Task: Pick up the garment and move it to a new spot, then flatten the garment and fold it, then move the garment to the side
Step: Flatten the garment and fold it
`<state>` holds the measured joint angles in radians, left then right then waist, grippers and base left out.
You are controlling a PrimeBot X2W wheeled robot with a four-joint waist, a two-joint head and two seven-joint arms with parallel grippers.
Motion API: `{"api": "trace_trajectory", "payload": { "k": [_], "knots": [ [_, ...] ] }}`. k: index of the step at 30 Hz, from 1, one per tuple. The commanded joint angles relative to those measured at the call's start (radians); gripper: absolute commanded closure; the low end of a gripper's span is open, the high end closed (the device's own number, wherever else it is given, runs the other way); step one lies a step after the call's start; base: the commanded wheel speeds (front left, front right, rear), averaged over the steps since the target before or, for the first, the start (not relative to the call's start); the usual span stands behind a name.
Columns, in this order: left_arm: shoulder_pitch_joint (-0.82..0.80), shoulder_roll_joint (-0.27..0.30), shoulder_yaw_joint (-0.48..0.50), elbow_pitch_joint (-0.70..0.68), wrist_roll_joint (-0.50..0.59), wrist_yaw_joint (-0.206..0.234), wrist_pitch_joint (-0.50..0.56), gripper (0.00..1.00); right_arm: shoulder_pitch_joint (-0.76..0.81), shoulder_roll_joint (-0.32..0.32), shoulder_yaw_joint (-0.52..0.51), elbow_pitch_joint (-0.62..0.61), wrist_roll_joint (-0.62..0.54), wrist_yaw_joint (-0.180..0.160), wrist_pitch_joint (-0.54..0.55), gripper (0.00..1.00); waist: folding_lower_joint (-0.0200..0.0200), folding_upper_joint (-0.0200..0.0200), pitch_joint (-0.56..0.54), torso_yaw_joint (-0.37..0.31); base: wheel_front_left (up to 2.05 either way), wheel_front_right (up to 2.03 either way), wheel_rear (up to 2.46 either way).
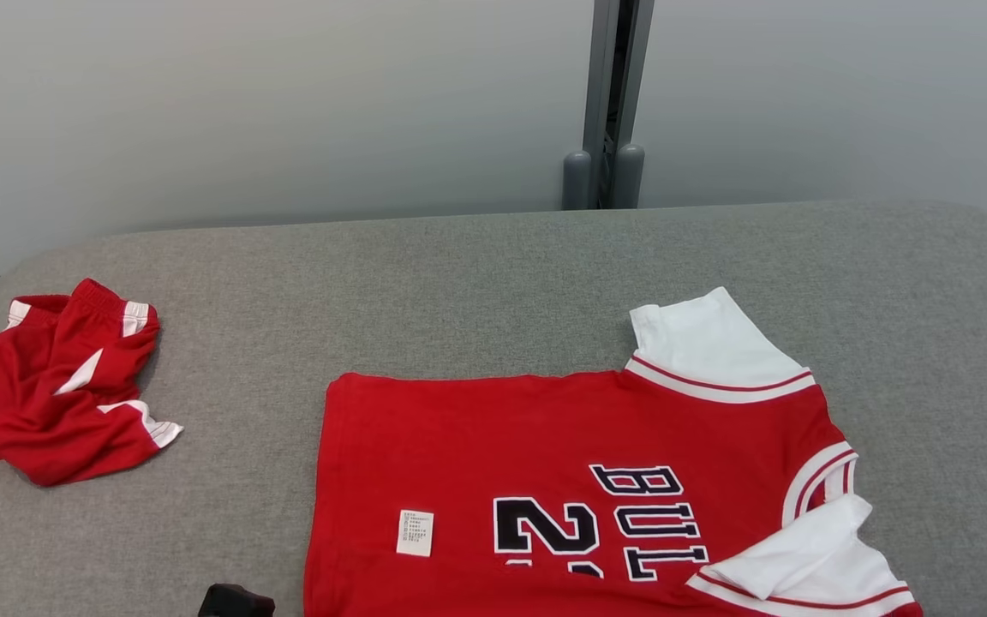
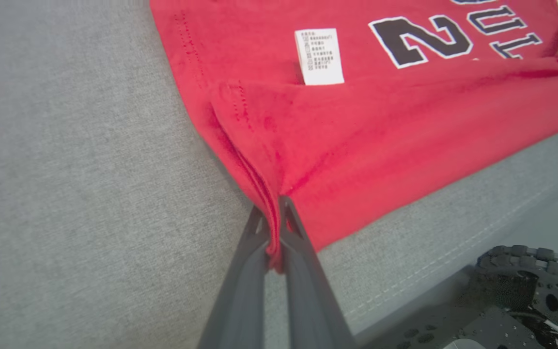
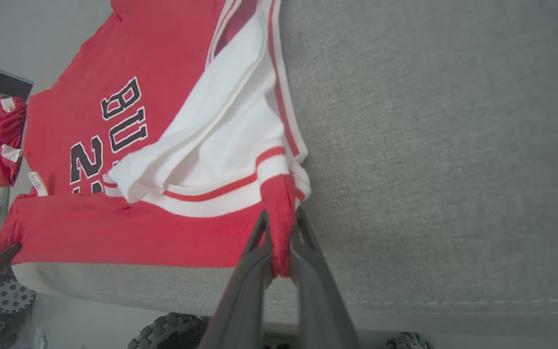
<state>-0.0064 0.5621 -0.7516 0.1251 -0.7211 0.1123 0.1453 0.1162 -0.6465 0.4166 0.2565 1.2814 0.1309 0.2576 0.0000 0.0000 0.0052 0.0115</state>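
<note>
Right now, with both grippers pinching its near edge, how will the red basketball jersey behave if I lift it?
Probably floppy: the red basketball jersey pleats where the left gripper pinches it, so it should sag between grips. Likely light, being thin knit cloth. The white sleeve folded over near the right gripper may well flop open.

Shorts (image 1: 56, 394) left of jersey (image 1: 579, 463), on table (image 1: 459, 283)

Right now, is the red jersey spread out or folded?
Partly folded: the jersey lies mostly flat, but its near edge, pinched by left gripper and right gripper, laps over the number.
</note>
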Motion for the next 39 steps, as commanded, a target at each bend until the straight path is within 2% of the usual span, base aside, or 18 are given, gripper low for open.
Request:
{"api": "trace_trajectory", "payload": {
  "k": [1,2,4,5,12,17,20,25,29,30,34,39],
  "knots": [
    [0.005,0.014,0.009,-0.009,-0.002,0.012,0.003,0.99,0.009,-0.002,-0.029,0.003,-0.016,0.000,-0.007,0.52,0.0000,0.0000,0.001,-0.001,0.00,0.00,0.00],
    [0.005,0.017,0.013,-0.015,0.000,0.020,0.001,0.62,0.010,0.006,-0.045,0.008,-0.016,0.000,-0.006,0.00,0.0000,0.0000,0.002,-0.002,0.00,0.00,0.00],
    [0.005,0.018,0.026,-0.027,-0.004,0.035,-0.005,0.09,-0.001,0.023,-0.069,-0.005,-0.031,0.000,-0.011,0.00,0.0000,0.0000,0.002,-0.003,0.00,0.00,0.00],
    [0.008,0.017,0.028,-0.033,-0.012,0.037,-0.001,0.00,-0.006,0.033,-0.082,-0.011,-0.036,0.000,-0.014,0.00,0.0000,0.0000,0.002,-0.004,0.00,0.00,0.00],
    [-0.007,0.037,0.093,-0.080,-0.023,0.084,-0.048,0.00,-0.045,0.063,-0.182,-0.039,-0.131,0.000,-0.070,0.00,0.0000,0.0000,-0.002,-0.007,0.00,0.00,0.00],
    [-0.027,0.032,0.150,-0.115,-0.032,0.115,-0.104,0.00,-0.100,0.096,-0.256,-0.068,-0.239,0.000,-0.163,0.00,0.0000,0.0000,-0.002,-0.011,0.00,0.00,0.00],
    [-0.047,0.013,0.187,-0.111,-0.018,0.142,-0.166,0.00,-0.134,0.125,-0.277,-0.087,-0.316,0.000,-0.236,0.00,0.0000,0.0000,0.001,-0.015,0.00,0.00,0.00],
    [-0.078,-0.057,0.251,-0.082,-0.017,0.181,-0.310,0.00,-0.182,0.163,-0.279,-0.120,-0.480,0.000,-0.372,0.00,0.0000,0.0000,0.012,-0.023,0.00,0.00,0.00],
    [-0.095,-0.128,0.297,-0.060,-0.011,0.160,-0.394,0.00,-0.212,0.196,-0.278,-0.133,-0.614,0.000,-0.470,0.00,0.0000,0.0000,0.024,-0.033,0.00,0.00,0.00],
    [-0.095,-0.128,0.297,-0.060,-0.011,0.160,-0.394,0.00,-0.212,0.196,-0.278,-0.133,-0.614,0.000,-0.470,0.00,0.0000,0.0000,0.024,-0.033,0.00,0.00,0.00],
    [-0.094,-0.187,0.349,-0.051,0.056,0.141,-0.409,0.00,-0.226,0.250,-0.285,-0.144,-0.726,0.000,-0.511,0.00,0.0000,0.0000,0.034,-0.040,0.00,0.00,0.00],
    [-0.061,-0.266,0.419,-0.022,0.172,0.111,-0.409,0.00,-0.213,0.315,-0.284,-0.135,-0.815,0.000,-0.524,0.00,0.0000,0.0000,0.048,-0.049,0.00,0.00,0.00]
  ]
}}
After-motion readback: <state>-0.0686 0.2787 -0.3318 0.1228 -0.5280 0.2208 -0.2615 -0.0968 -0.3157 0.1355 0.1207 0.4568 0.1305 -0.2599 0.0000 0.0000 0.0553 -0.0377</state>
